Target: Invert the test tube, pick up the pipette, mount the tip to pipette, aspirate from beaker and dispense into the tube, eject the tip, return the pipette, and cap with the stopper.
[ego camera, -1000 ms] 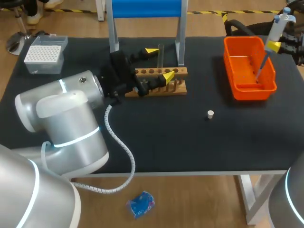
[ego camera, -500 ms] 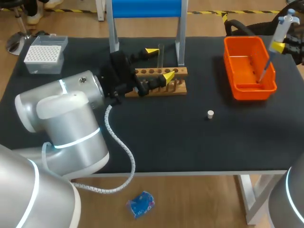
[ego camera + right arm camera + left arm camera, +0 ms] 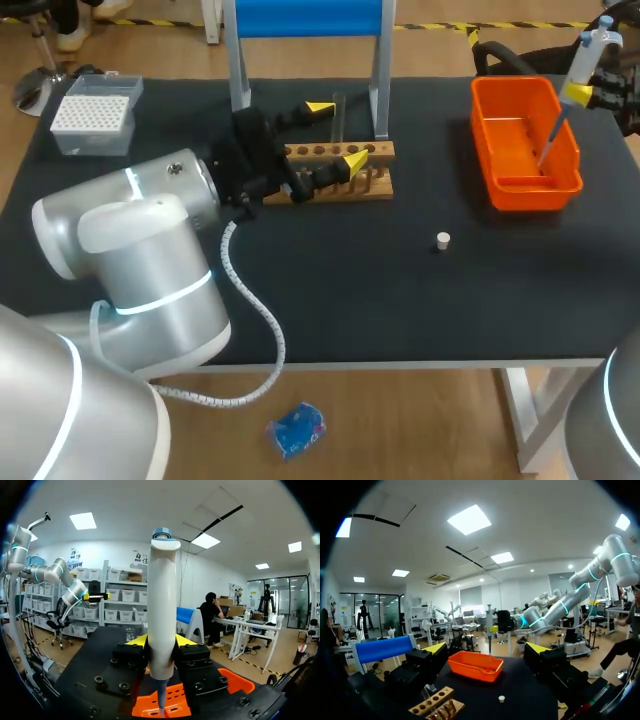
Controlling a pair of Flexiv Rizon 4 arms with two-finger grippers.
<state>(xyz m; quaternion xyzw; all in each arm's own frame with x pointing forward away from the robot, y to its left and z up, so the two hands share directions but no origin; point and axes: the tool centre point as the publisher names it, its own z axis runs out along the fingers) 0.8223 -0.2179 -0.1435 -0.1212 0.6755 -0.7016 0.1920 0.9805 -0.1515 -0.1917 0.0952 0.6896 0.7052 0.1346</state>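
Note:
My right gripper [image 3: 584, 95] is shut on the white pipette [image 3: 583, 58] at the far right. It holds the pipette upright, with the thin lower end hanging over the orange bin [image 3: 498, 98]. In the right wrist view the pipette [image 3: 162, 605] stands between the yellow tips of the right gripper [image 3: 161, 642]. My left gripper [image 3: 337, 134] is open high above the wooden tube rack [image 3: 378, 152], its fingers well over the clear test tube [image 3: 338, 108] without touching it. A small white stopper [image 3: 443, 239] lies on the black mat.
A clear tip box [image 3: 92, 115] sits at the back left. A blue-topped stand [image 3: 305, 18] rises behind the rack. In the left wrist view the orange bin [image 3: 470, 666] and the stopper [image 3: 501, 698] lie ahead of the open left gripper [image 3: 487, 650].
The right gripper with the pipette swayed slightly to the right and came back over the bin. The left arm has not moved.

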